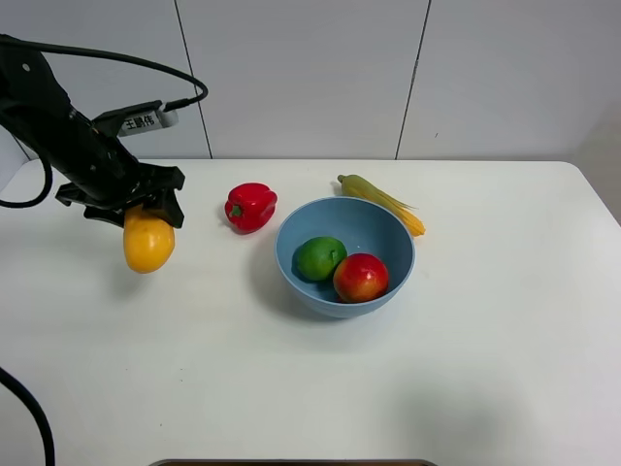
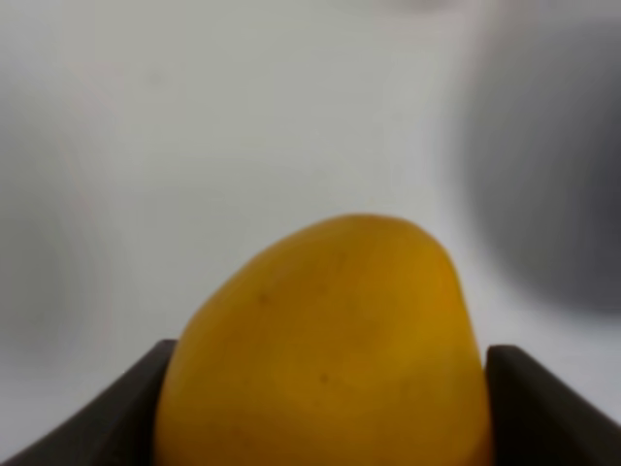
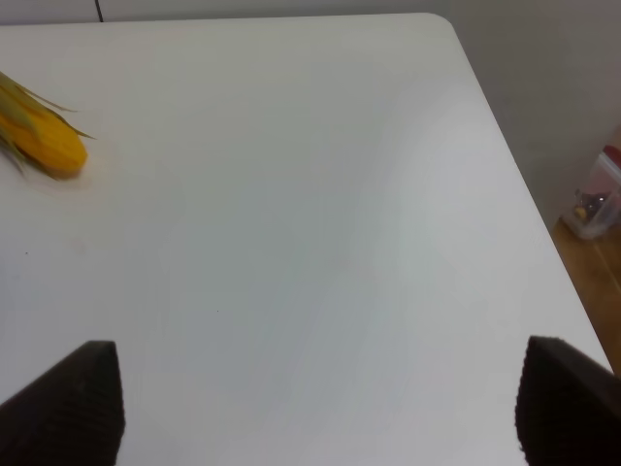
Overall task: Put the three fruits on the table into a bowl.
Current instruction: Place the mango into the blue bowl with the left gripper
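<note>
My left gripper is shut on the yellow-orange mango, which hangs above the white table to the left of the light-blue bowl. In the left wrist view the mango fills the space between both dark fingers. A green lime and a red-orange fruit lie side by side inside the bowl. The right arm is out of the high view; its wrist view shows the right gripper open over bare table, with nothing between its fingertips.
A red bell pepper lies between the held mango and the bowl. A corn cob rests just behind the bowl; its tip shows in the right wrist view. The table's rounded right edge drops to a wooden floor.
</note>
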Available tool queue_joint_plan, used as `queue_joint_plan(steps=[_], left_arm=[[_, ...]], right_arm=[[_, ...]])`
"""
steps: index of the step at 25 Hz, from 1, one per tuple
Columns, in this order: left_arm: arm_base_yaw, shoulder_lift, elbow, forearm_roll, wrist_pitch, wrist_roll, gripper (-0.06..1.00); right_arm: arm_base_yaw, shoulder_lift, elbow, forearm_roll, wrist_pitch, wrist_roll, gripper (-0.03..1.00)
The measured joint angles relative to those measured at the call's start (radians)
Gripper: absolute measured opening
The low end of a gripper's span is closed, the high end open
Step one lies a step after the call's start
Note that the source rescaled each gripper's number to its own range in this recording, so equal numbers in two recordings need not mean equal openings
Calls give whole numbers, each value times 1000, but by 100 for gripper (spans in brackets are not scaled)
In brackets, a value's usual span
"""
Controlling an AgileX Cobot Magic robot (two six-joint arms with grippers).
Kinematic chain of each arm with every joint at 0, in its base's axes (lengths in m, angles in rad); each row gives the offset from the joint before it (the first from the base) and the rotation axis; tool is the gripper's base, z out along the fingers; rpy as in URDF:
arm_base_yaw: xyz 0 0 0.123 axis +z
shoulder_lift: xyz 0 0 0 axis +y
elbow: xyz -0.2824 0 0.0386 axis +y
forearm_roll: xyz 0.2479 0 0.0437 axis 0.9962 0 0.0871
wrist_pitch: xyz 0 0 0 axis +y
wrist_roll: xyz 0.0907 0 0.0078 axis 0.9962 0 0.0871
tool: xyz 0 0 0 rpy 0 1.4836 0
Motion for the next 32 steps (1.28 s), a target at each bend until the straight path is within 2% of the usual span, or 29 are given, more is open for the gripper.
queue_joint_plan(steps=[10, 18, 26, 32], left_arm=[[-214, -24, -85, -6, -110, -28, 0], [-354, 20, -108, -12, -277, -64, 0], [-425, 145, -108, -36, -429, -79, 0], [-444, 192, -108, -103, -501, -80, 0]], right_arm=[[0, 0, 0, 0, 0, 0, 46], [0, 0, 0, 0, 0, 0, 46], [0, 0, 0, 0, 0, 0, 46], [0, 0, 0, 0, 0, 0, 46]])
